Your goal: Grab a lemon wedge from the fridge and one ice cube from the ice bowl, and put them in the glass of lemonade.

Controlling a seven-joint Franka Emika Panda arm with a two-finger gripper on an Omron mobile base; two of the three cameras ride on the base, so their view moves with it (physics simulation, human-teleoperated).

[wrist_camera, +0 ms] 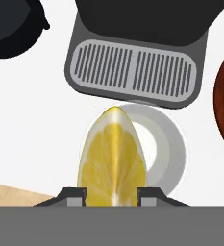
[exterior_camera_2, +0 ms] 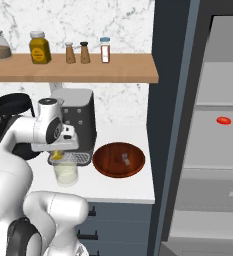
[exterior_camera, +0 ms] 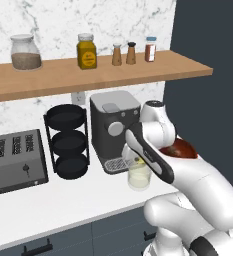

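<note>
My gripper [wrist_camera: 112, 194] is shut on the lemon wedge [wrist_camera: 113, 153], bright yellow with its pale cut face toward the hand camera. It hangs right above the glass of lemonade [wrist_camera: 167, 150], partly covering its rim. From the right base, the gripper [exterior_camera_2: 58, 151] holds the wedge [exterior_camera_2: 57, 155] just over the glass [exterior_camera_2: 66, 173]. The left base view has the glass [exterior_camera: 139, 176] partly behind my forearm. To the glass's right sits the brown ice bowl [exterior_camera_2: 108, 167] with pale ice cubes [exterior_camera_2: 125, 159] in it. The fridge [exterior_camera_2: 218, 90] stands open at the right.
A grey coffee machine [exterior_camera_2: 78, 120] with a slotted drip tray [wrist_camera: 132, 72] stands just behind the glass. Black stacked trays [exterior_camera: 68, 140] and a toaster [exterior_camera: 13, 160] lie further left. A wooden shelf [exterior_camera: 88, 70] with jars runs overhead. A small red item [exterior_camera_2: 223, 120] lies on a fridge shelf.
</note>
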